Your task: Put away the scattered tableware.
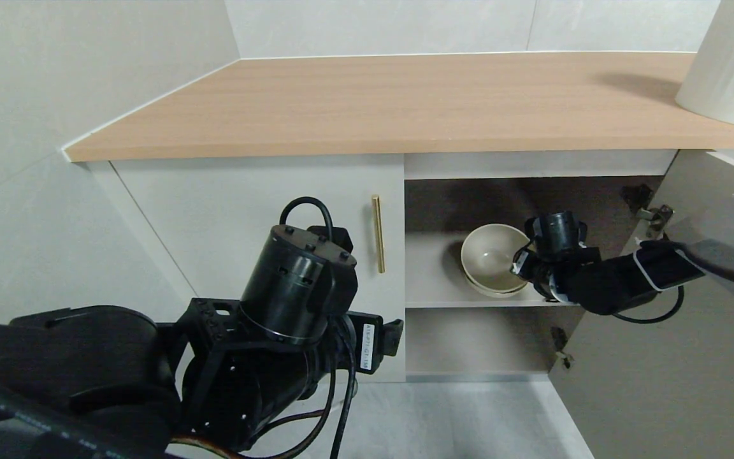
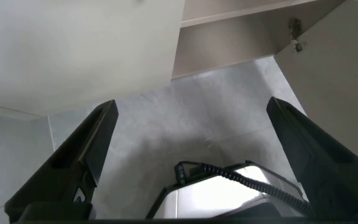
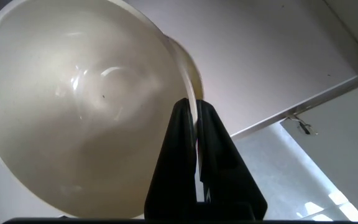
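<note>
The bowl is tilted over the cabinet shelf, mouth facing outward. The right gripper is angled downward, fingers clamped on its rim. The left gripper points floorward, fingers apart.

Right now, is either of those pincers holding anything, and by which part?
The right pincer grips a cream bowl by its rim, inside the cabinet. The left pincer is open and holds nothing.
</note>
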